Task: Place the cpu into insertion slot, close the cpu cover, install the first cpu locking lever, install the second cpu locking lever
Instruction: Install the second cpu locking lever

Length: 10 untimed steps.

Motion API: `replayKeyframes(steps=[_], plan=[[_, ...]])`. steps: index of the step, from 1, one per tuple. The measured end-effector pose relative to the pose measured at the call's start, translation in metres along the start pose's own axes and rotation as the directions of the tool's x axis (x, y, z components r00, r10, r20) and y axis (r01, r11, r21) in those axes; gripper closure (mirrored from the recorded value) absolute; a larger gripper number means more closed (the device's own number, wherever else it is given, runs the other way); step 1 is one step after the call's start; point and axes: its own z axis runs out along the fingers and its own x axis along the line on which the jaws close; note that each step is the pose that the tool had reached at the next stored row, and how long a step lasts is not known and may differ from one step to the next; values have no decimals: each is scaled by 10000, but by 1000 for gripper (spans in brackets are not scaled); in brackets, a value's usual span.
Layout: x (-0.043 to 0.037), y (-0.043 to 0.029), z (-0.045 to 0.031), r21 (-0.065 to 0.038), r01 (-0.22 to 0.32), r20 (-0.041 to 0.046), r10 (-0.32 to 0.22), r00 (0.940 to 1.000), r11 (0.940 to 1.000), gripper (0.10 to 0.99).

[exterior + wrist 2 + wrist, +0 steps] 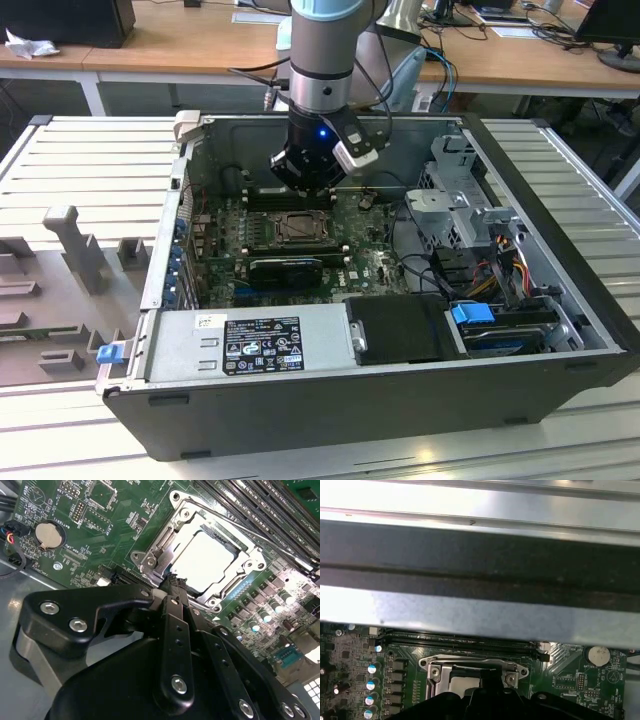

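no text clear enough to read

Exterior view: high, overlooking open case. Both wrist views: close, sharing insertion slot [202, 560].

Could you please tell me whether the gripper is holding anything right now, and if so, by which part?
Nothing is held. The gripper is shut with empty fingertips beside the cpu cover, which is closed over the cpu.

One cpu [202, 560] below the gripper [174, 582]; one cpu cover [165, 540] around it; one coin battery [48, 535] beside; one open computer case [560, 300].
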Motion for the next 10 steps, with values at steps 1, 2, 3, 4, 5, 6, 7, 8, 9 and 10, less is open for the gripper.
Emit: replayKeyframes(steps=[1, 2, 3, 4, 5, 6, 7, 8, 9, 10], plan=[[0, -2, 0, 0, 0, 0, 0, 10000, 10000, 980], [1, -5, 0, 1, -1, -1, 1, 10000, 10000, 980], [1, -7, 0, 0, 0, -1, 0, 10000, 10000, 980], [1, -8, -1, 1, -1, -1, 1, 10000, 10000, 980], [1, -9, -4, 2, -2, -2, 2, 10000, 10000, 980], [1, -9, -16, 1, -1, -1, 1, 10000, 10000, 980], [1, -8, -38, -1, -1, -1, 1, 10000, 10000, 980], [1, -8, -63, -2, -1, 0, 1, 10000, 10000, 980], [2, -8, -95, -2, -2, -1, 2, 10000, 10000, 980], [2, -7, -122, -1, -1, -1, 1, 10000, 10000, 980]])
